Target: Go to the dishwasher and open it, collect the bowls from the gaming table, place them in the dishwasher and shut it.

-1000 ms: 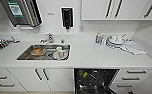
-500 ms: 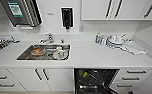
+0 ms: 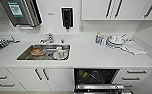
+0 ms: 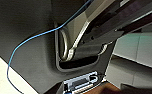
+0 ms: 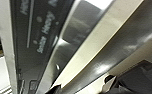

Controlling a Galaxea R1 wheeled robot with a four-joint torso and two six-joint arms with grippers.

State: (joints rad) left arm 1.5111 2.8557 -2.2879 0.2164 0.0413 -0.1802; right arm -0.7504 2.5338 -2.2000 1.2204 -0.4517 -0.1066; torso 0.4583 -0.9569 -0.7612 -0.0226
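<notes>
From where I stand, the sink [image 3: 43,52] sits on the left of the white counter [image 3: 92,56] with dishes in it, and stacked plates [image 3: 115,41] rest further right. Below, right of the cupboard doors, the dishwasher [image 3: 97,76] gapes dark, its steel door [image 5: 74,47] close against the right wrist camera. Whether either claw is open or closed, I cannot tell. I'd say the door wants raising steadily, fully shut.
</notes>
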